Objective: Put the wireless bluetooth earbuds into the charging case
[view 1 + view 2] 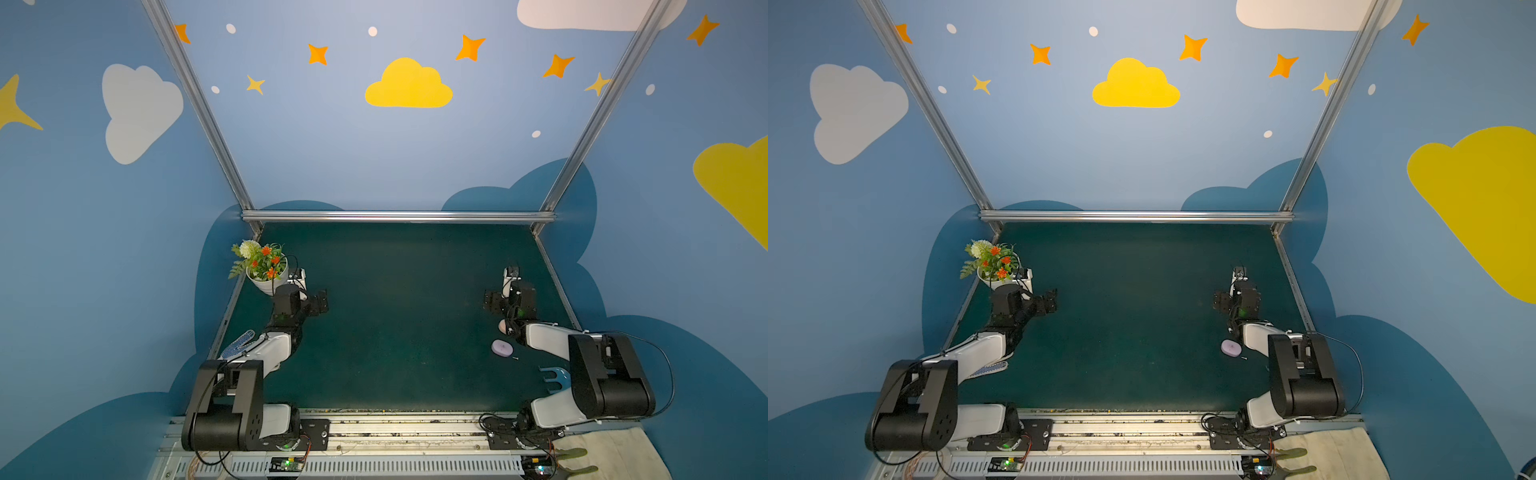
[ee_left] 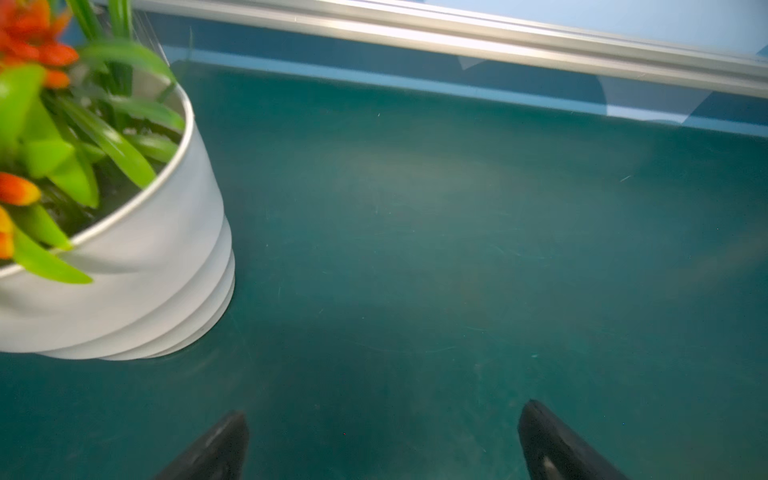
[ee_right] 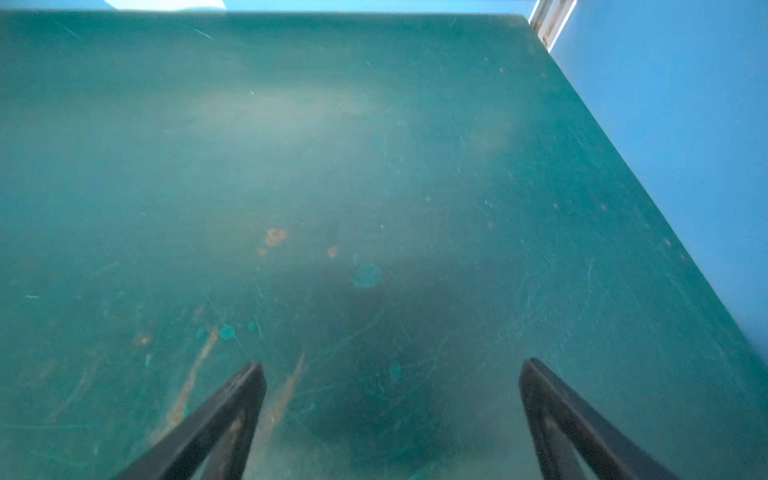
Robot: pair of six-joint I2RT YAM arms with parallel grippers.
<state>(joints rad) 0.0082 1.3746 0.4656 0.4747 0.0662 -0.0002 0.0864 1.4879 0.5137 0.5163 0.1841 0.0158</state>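
Blue walls (image 1: 374, 166) painted with clouds and stars close in a dark green mat (image 1: 407, 332). On its right side, toward the near edge, lies the lavender case (image 1: 501, 348), an oval pod resting flat and clear of both arms. I cannot pick out the buds from where I stand. A pale speck (image 1: 515, 358) just beside the case is too small to tell. A little farther back a peach-pink rounded thing (image 1: 503, 326) peeks out from behind the right arm (image 1: 544, 338), mostly hidden, and I cannot say what it is. The right gripper (image 3: 392, 374) hangs over bare, scuffed mat with its fingers (image 3: 249, 386) spread wide and nothing between them, well apart from the case. On the near side of the case a light-blue forked thing (image 1: 552, 376) lies partly under the arm's elbow. Across the mat the left gripper (image 2: 386, 440) is likewise spread wide and empty, close beside a white pot (image 2: 166, 249) of green leaves and orange flowers in the far left corner. A blue-dotted glove (image 1: 237, 345) lies at the mat's left edge beneath the left arm (image 1: 274, 349). A pale cloth (image 1: 615, 449) sits off the mat at the near right corner.
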